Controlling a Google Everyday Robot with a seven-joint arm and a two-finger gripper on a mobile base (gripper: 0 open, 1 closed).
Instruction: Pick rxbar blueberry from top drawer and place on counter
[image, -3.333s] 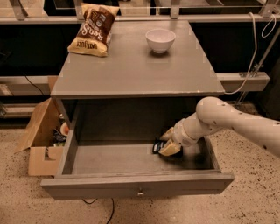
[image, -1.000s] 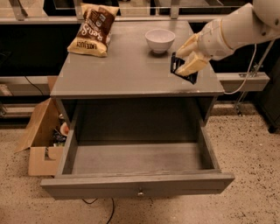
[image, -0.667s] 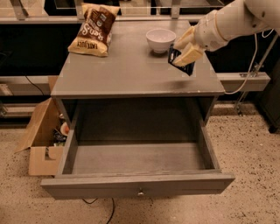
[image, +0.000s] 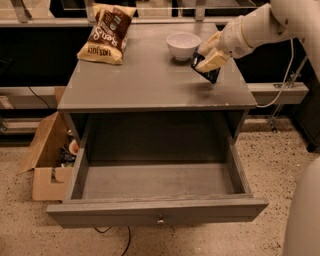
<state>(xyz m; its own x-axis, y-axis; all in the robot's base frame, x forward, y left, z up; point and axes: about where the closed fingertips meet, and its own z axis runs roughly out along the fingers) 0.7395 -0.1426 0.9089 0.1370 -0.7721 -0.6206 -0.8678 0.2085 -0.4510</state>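
Note:
My gripper (image: 209, 56) is over the right side of the counter (image: 145, 80), just right of the white bowl. It is opening around the rxbar blueberry (image: 207, 72), a dark navy bar that hangs tilted from the cream fingers (image: 212, 61); its lower end is at or just above the tabletop. The top drawer (image: 155, 187) below the counter is pulled wide open and shows a bare grey bottom, with a small metal knob (image: 160, 220) on its front panel.
A white bowl (image: 183, 45) stands at the back right of the counter. A brown-and-yellow snack bag (image: 106, 33) lies at the back left. An open cardboard box (image: 47, 157) sits on the floor to the left. A cable (image: 286, 80) hangs at the right.
The gripper took the bar out of the drawer, lifted it above the counter's right edge, and has now lowered it toward the tabletop beside the bowl. The drawer is now empty.

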